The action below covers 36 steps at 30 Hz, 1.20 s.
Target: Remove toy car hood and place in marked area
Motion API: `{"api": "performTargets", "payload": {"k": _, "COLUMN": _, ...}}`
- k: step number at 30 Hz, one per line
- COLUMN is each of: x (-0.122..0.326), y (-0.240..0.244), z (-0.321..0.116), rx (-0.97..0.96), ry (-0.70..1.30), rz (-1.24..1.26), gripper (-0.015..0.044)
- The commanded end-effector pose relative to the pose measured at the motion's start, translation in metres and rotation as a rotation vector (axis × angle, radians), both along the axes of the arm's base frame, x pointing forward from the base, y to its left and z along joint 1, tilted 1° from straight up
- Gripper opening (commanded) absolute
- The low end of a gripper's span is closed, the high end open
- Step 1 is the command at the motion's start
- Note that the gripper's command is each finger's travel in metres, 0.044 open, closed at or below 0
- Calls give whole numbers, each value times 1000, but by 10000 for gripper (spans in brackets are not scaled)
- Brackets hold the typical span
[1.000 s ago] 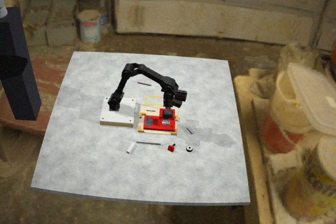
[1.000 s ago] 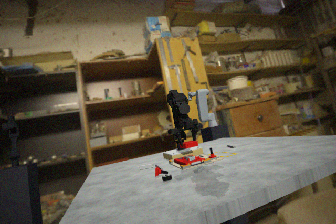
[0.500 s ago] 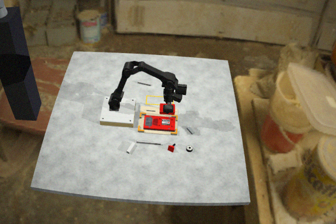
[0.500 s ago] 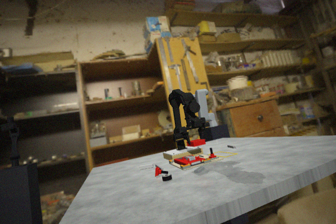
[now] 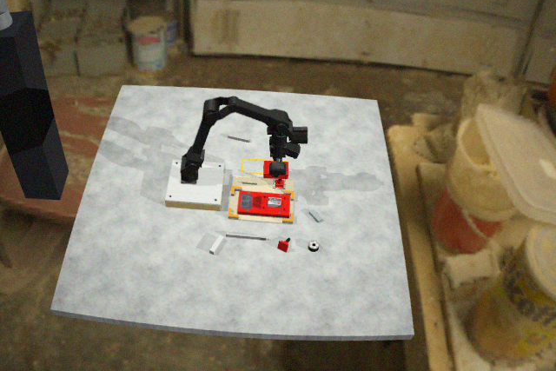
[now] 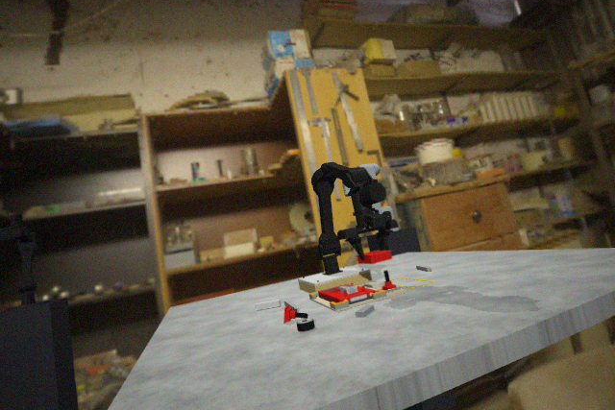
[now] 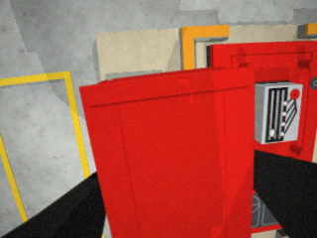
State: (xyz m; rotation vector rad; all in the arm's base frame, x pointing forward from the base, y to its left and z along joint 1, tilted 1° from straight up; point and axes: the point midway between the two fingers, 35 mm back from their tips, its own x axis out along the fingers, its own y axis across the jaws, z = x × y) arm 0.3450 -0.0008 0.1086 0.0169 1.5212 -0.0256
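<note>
The red hood (image 5: 268, 171) (image 6: 377, 256) (image 7: 168, 149) is off the car and hangs level in the air. My gripper (image 5: 277, 169) (image 6: 375, 253) (image 7: 174, 168) is shut on it, with one black finger at each side. The red toy car (image 5: 278, 211) (image 6: 332, 295) (image 7: 292, 50) sits on the tan board, with its grey engine block uncovered. The marked area is a yellow outline (image 5: 241, 165) (image 6: 433, 281) (image 7: 77, 119). In the wrist view it lies to the left of the hood. In the top view the hood covers its right end.
A small red part with a black stem (image 6: 388, 284) stands on the tan board (image 7: 139, 50) near the outline. A grey bar (image 5: 239, 138) (image 6: 423, 268) lies behind the outline. A red piece (image 5: 282, 245), a wheel (image 5: 313, 246) and a grey block (image 5: 315, 215) lie around the board's front and right.
</note>
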Motion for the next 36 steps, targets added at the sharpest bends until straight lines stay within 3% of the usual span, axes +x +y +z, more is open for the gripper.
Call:
{"api": "performTargets", "payload": {"k": 1, "x": -3, "y": 14, "z": -1, "rx": 4, "ry": 6, "rz": -7, "gripper": 0}}
{"api": "performTargets", "payload": {"k": 36, "x": -36, "y": 121, "z": 0, "rx": 5, "ry": 7, "rz": -47, "gripper": 0}}
